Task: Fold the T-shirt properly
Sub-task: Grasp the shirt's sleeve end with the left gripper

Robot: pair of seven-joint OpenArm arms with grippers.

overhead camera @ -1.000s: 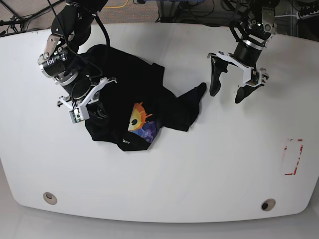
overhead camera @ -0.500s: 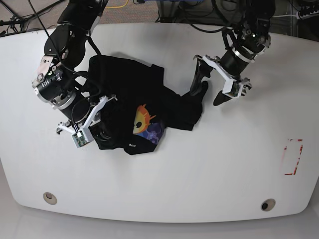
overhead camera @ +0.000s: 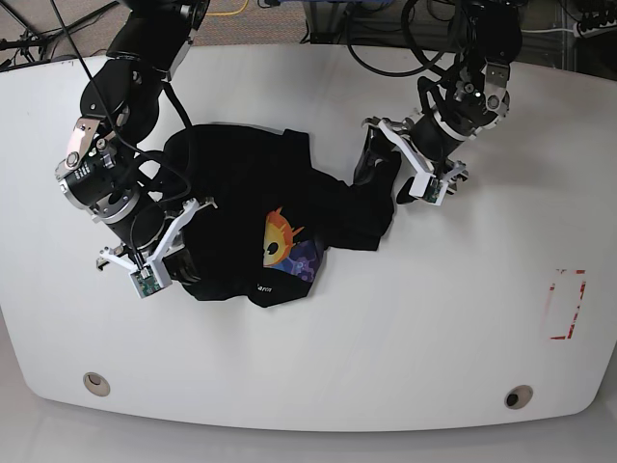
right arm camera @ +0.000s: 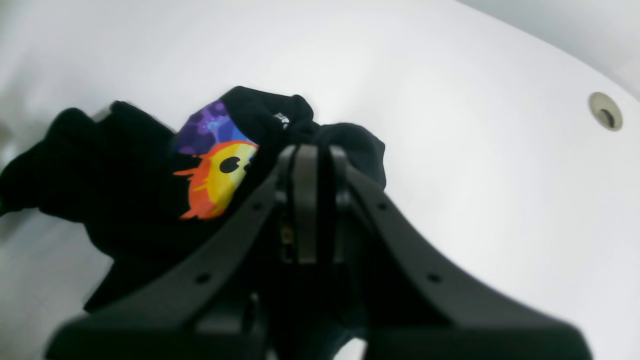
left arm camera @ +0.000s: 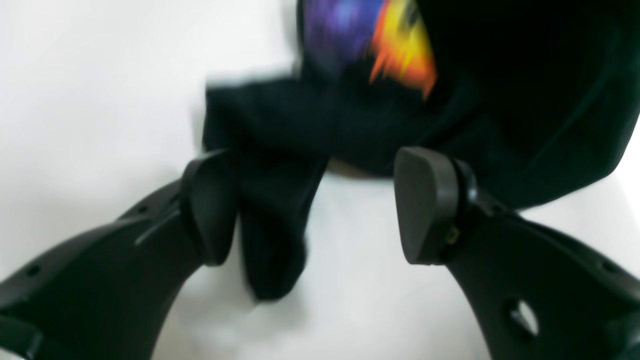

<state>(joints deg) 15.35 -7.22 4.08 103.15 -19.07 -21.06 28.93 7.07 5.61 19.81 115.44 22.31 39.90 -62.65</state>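
- The T-shirt (overhead camera: 260,207) lies crumpled on the white table (overhead camera: 415,318), its long axis running from the right gripper (overhead camera: 169,256) across to the left gripper (overhead camera: 405,169).
- Small white lettering sits below the orange-and-purple print (overhead camera: 287,249) — too small to read.
- Left gripper: fingers spread, straddling a sleeve end.
- Right gripper: clenched on the T-shirt's edge.

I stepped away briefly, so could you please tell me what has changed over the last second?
The left end effector, open, swung in from bare table to straddle the T-shirt's sleeve tip. The right end effector, shut on the T-shirt, dragged it toward the near table edge. Nothing was let go; the print stays face up.
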